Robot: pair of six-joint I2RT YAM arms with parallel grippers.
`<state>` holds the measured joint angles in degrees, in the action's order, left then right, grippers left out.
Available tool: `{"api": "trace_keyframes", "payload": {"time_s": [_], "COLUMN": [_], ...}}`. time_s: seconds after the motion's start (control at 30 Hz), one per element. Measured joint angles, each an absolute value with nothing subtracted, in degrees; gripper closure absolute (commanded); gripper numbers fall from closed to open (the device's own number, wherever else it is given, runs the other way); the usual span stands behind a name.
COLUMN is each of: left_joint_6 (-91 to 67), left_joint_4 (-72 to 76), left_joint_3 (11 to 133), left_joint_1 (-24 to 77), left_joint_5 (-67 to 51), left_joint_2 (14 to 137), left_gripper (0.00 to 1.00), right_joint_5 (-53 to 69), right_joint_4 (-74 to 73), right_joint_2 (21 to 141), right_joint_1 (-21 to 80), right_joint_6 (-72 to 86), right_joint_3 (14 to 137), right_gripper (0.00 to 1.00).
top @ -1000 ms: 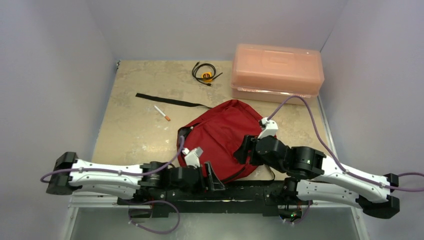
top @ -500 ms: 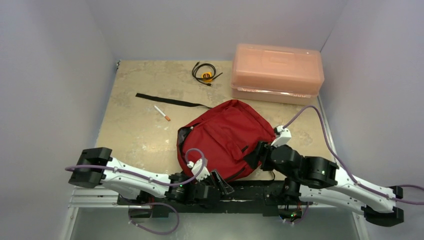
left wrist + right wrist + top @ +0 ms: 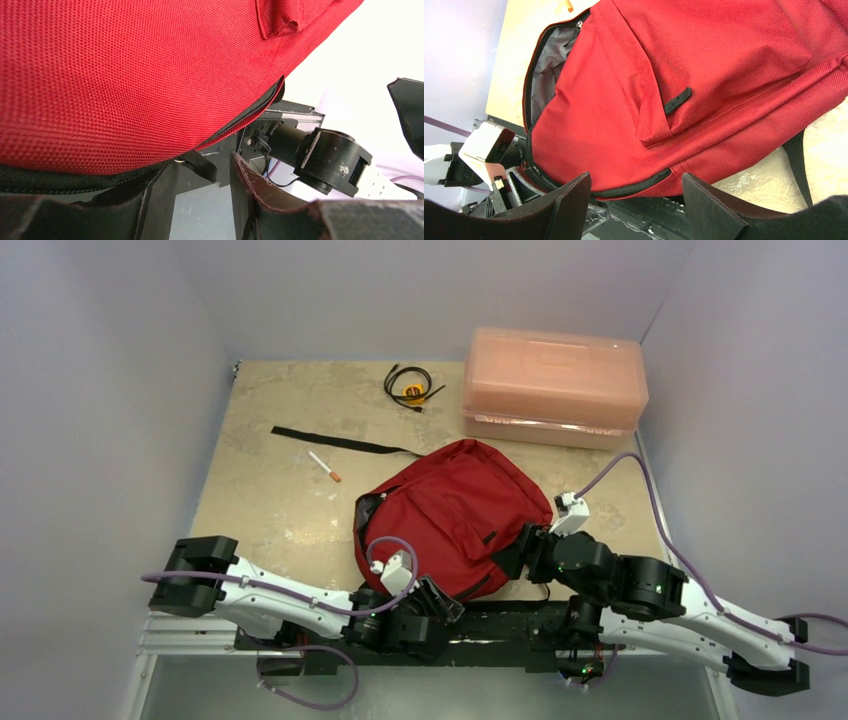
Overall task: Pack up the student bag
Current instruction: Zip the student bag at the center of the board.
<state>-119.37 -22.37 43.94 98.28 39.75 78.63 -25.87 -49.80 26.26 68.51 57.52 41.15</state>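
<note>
Dark red student bag [image 3: 450,510] flat on the mottled beige desk [image 3: 270,520] near its front edge, main zip open on grey lining; black pocket tab [image 3: 677,101] too small to read. Left tool [image 3: 201,162] closing and right tool [image 3: 635,177] spread, both gripping nothing, at the bag's near edge. Behind: pen [image 3: 323,466], black strap [image 3: 340,443], coiled cable [image 3: 410,387], pink box [image 3: 553,385]. Pale walls [image 3: 420,290] on three sides.

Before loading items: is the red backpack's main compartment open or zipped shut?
Open: the student bag gapes at one end, exposing grey lining.
</note>
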Motion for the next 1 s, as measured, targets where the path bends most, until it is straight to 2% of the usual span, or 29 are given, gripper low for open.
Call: {"api": "trace_keyframes", "payload": {"time_s": [0.2,0.23,0.37,0.6,0.87,1.0], "left_joint_6": [-119.4,-119.4,-119.5,-119.5,-119.5,-119.5], "left_joint_4": [-20.6,-20.4,-20.2,-24.1,-34.5,-36.4], "left_joint_3": [43.8,43.8,43.8,43.8,43.8,43.0], "left_joint_1": [98.3,98.3,98.3,98.3,98.3,98.3], "left_joint_5": [39.8,39.9,40.7,40.1,35.1,33.3], "left_joint_2": [79.3,79.4,79.4,79.2,71.2,68.9], "left_gripper": [0.65,0.69,1.0,1.0,1.0,1.0], "right_joint_5": [-25.8,-25.8,-25.7,-20.9,-4.4,-1.5], "right_joint_4": [-49.8,-49.8,-49.7,-46.5,-39.0,-39.2], "right_joint_2": [26.2,26.2,26.3,29.6,31.8,29.3], "right_joint_1": [68.5,68.5,68.5,68.5,68.5,68.5], "right_joint_6": [57.3,57.3,56.7,53.2,58.7,59.8], "right_joint_3": [41.1,41.1,41.1,40.9,31.2,28.7], "right_gripper": [0.29,0.29,0.28,0.17,0.17,0.17]}}
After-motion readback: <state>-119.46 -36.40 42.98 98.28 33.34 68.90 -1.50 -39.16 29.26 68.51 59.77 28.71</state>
